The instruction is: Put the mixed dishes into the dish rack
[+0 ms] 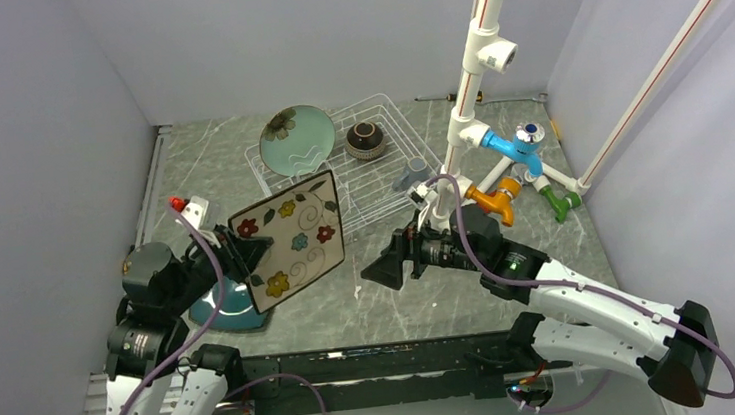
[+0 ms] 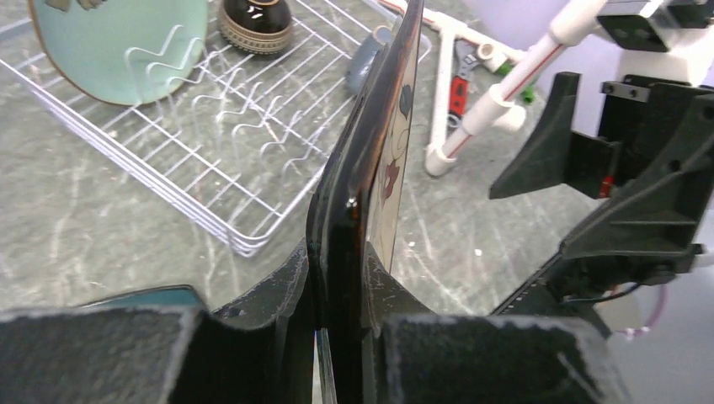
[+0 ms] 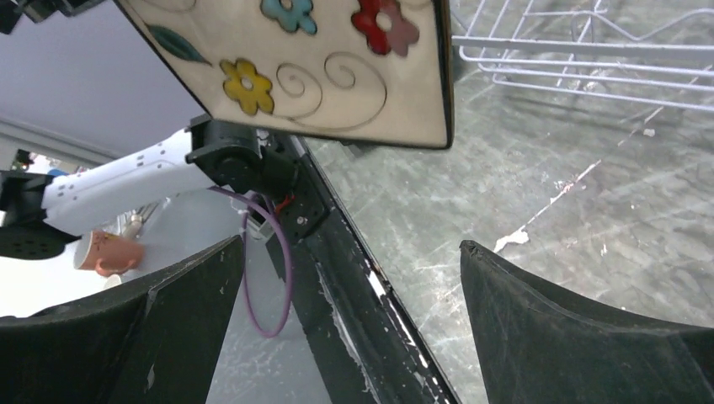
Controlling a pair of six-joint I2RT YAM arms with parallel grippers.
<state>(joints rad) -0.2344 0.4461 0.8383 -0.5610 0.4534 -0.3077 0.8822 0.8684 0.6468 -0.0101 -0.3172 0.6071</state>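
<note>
My left gripper [image 1: 252, 253] is shut on the cream floral square plate [image 1: 291, 239] and holds it upright on edge above the table, near the front of the dish rack [image 1: 373, 199]. In the left wrist view the plate [image 2: 375, 151] runs edge-on between the fingers [image 2: 278, 286]. My right gripper [image 1: 381, 267] stands open just right of the plate, touching nothing; its wrist view shows the plate's lower corner [image 3: 337, 67] above the wide-apart jaws. The pale green round plate [image 1: 296, 138], the brown bowl [image 1: 366, 139] and the grey mug [image 1: 411, 174] sit in the rack. The dark teal square plate [image 1: 227, 310] lies under my left arm.
A white pipe stand [image 1: 477, 67] with blue, orange and green fittings rises right of the rack, close behind my right arm. A small white fitting with a red tip [image 1: 190, 207] sits on my left arm. Grey walls close in on three sides.
</note>
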